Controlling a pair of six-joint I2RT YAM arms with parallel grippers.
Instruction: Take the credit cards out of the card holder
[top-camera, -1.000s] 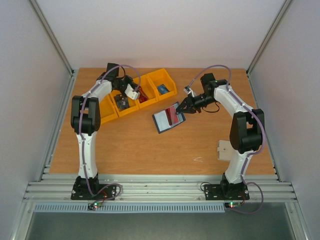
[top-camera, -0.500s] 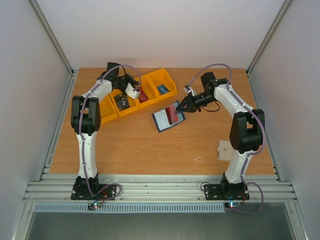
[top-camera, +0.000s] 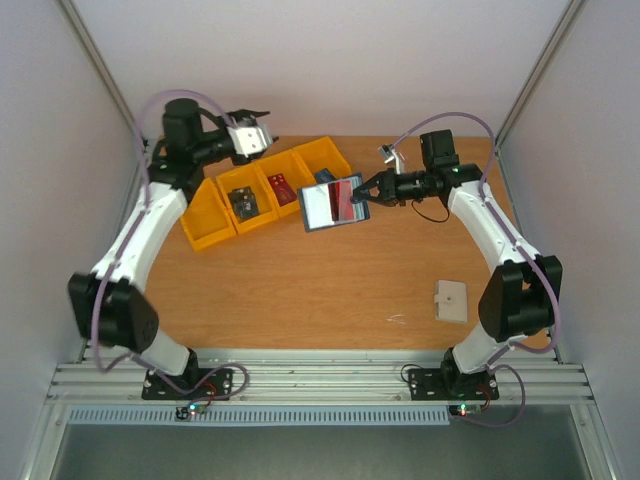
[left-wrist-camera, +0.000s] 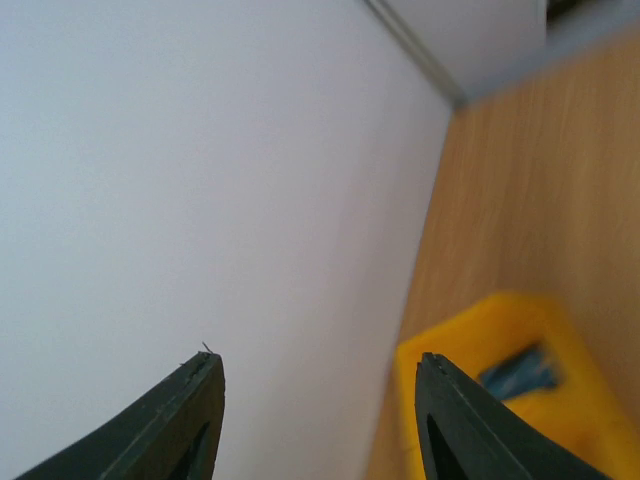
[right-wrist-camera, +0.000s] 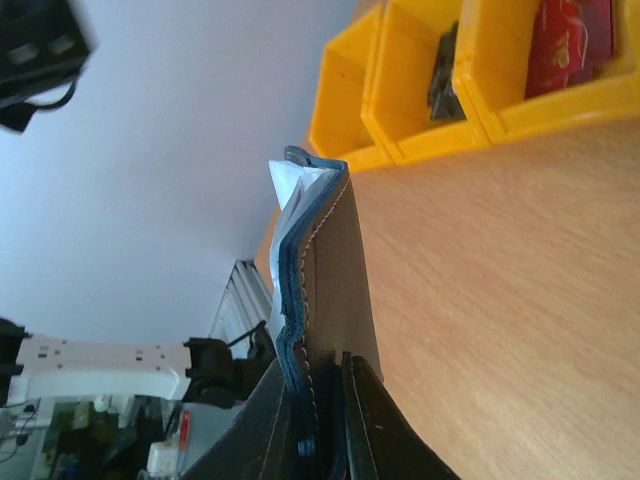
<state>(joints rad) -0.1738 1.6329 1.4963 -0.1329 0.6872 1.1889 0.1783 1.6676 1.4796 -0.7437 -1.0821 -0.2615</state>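
Note:
My right gripper (top-camera: 366, 192) is shut on the edge of the dark navy card holder (top-camera: 333, 203) and holds it open in the air above the table, inner pockets facing up. A red credit card (top-camera: 346, 199) shows in its pocket. In the right wrist view the card holder (right-wrist-camera: 318, 270) stands edge-on between my fingers, with pale card edges at its top. My left gripper (top-camera: 258, 124) is open and empty, raised at the back left above the yellow bins; its fingertips (left-wrist-camera: 205, 385) frame the white wall.
A row of yellow bins (top-camera: 262, 190) lies at the back left, holding a red card (top-camera: 282, 187), a dark item (top-camera: 243, 203) and a blue item (top-camera: 324, 177). A beige square pad (top-camera: 451, 301) lies near the right arm's base. White walls enclose the table.

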